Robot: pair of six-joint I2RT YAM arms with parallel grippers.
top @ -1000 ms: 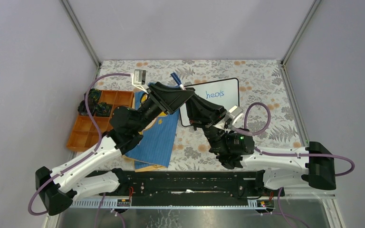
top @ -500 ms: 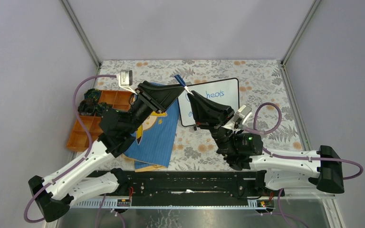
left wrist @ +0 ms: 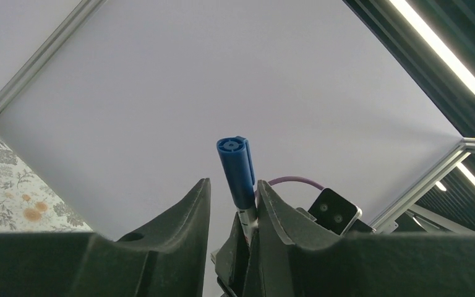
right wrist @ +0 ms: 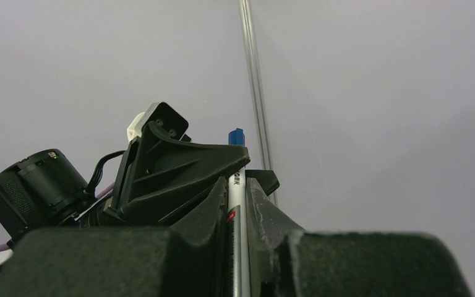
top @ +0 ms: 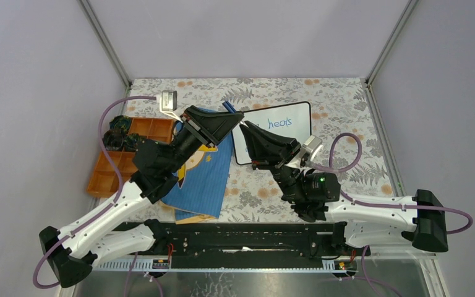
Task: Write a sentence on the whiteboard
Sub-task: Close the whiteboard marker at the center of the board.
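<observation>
Flat black-framed whiteboard [top: 294, 140] with blue sentence [top: 280, 123]

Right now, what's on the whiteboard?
The blue word "heals" shows near the top of the whiteboard. The right gripper, holding a marker, hangs over the board's left and lower part, so any writing there is hidden.
</observation>
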